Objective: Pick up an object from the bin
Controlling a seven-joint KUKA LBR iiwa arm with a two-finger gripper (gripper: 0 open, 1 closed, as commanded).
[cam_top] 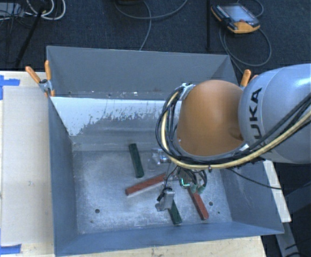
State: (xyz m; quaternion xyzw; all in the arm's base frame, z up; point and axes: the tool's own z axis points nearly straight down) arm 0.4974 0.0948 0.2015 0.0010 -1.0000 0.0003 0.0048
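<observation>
grasp approach, i judge: my hand [165, 199] hangs low over a short green bar [175, 214] by the front wall of the bin [91, 202], red bar [200, 205] beside; its opening i cannot tell; next: close squarely, lift.

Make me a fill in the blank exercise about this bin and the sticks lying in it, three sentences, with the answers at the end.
1. The arm, whose gripper hangs inside the bin, comes in from the view's ____ side.
2. The stick lying nearest the bin's back wall is dark ____.
3. The bin holds ____ reddish-brown sticks, one on each side of the gripper.

Missing words: right; green; two.
</observation>
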